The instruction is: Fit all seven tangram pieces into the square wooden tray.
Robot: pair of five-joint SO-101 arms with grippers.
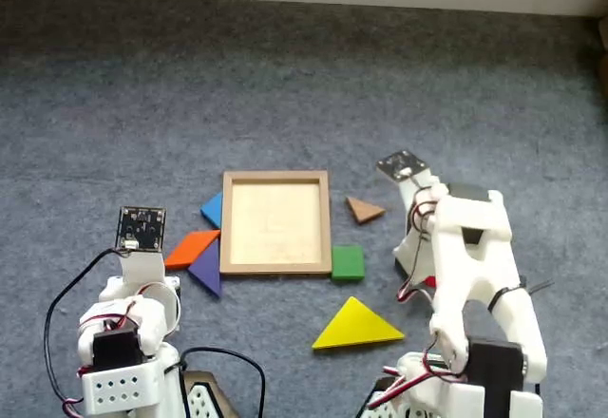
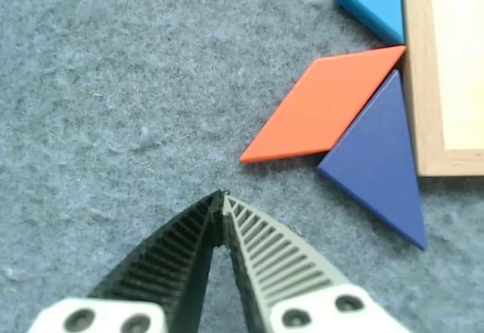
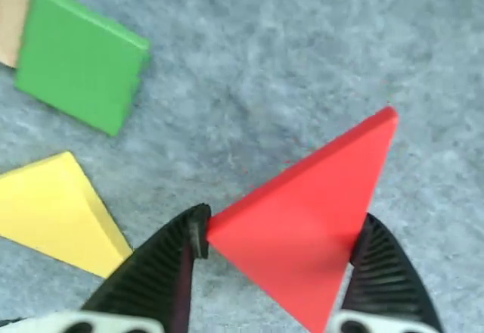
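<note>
Carpet under everything: grey-blue, short fuzzy pile, flat. Square wooden tray (image 1: 275,269) sits mid-scene ahead of both arms. It is pale wood with a raised rim, and its inner floor shows as bare wood. All seven pieces are outside it.

Left-arm side of tray: light blue triangle (image 1: 213,210), orange parallelogram (image 1: 192,247) and dark blue triangle (image 1: 208,268), clustered. All three butt the rim's outer face, and the orange and dark blue pieces share an edge.

Right-arm side: green square (image 1: 348,262) touches the tray's near corner. Brown triangle (image 1: 364,211) is small and lies just beside the rim, apart from it. Yellow triangle (image 1: 356,326) is large, nearer the arm bases, apart from the green square.

Pieces are flat painted blocks, matte, with crisp edges and visible thickness.

Left gripper (image 2: 221,204): ribbed fingers closed tip to tip with nothing between them. It sits over bare carpet near the orange piece's corner, not touching it.

Right gripper (image 3: 281,231): clamped on red triangle (image 3: 310,219), one ribbed finger on each side edge, one corner pointing away from the wrist. Can't tell if the piece is off the carpet. The green and yellow pieces lie nearby.
</note>
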